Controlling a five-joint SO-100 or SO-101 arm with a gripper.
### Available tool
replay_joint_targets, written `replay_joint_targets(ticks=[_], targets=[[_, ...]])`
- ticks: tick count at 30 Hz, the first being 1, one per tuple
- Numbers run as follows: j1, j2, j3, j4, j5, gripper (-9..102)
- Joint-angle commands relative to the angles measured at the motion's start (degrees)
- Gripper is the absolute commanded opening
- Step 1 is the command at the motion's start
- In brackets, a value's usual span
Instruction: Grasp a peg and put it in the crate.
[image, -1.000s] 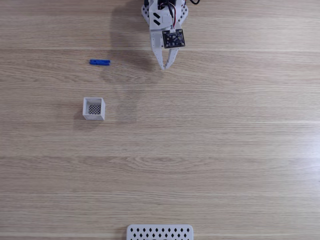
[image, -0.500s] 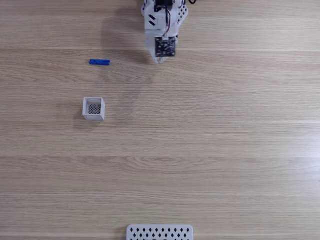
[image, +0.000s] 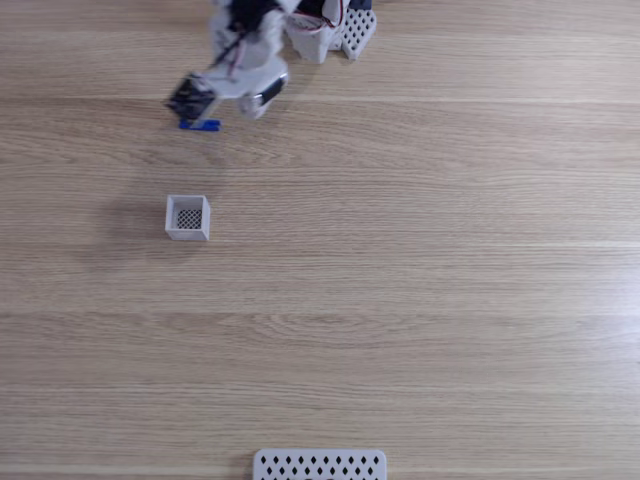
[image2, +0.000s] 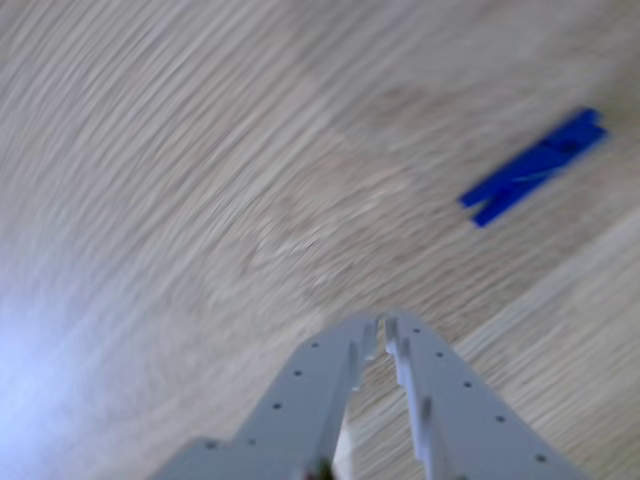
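peg (image2: 534, 167) flat on table, pincer (image2: 382, 322) closed nearby.

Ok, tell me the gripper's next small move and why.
Probably open the jaws and shift toward the peg. In the other view the gripper has its tips nearly together and holds nothing, while the peg lies on the table up and to the right, apart from the tips.
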Motion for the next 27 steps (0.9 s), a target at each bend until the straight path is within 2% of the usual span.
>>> replay_joint_targets(ticks=[1,5,9,19,27], targets=[[4.13,-9.58,-14.41,3.52,11.60,-1],[4.83,-18.19,-22.94,6.86,25.22,-1],[4.39,-22.59,-30.15,6.94,32.70,-1],[12.92,-29.79,-33.40,0.88,34.89,-1],[13.89,-22.06,-19.34,-4.92,35.07,-1]])
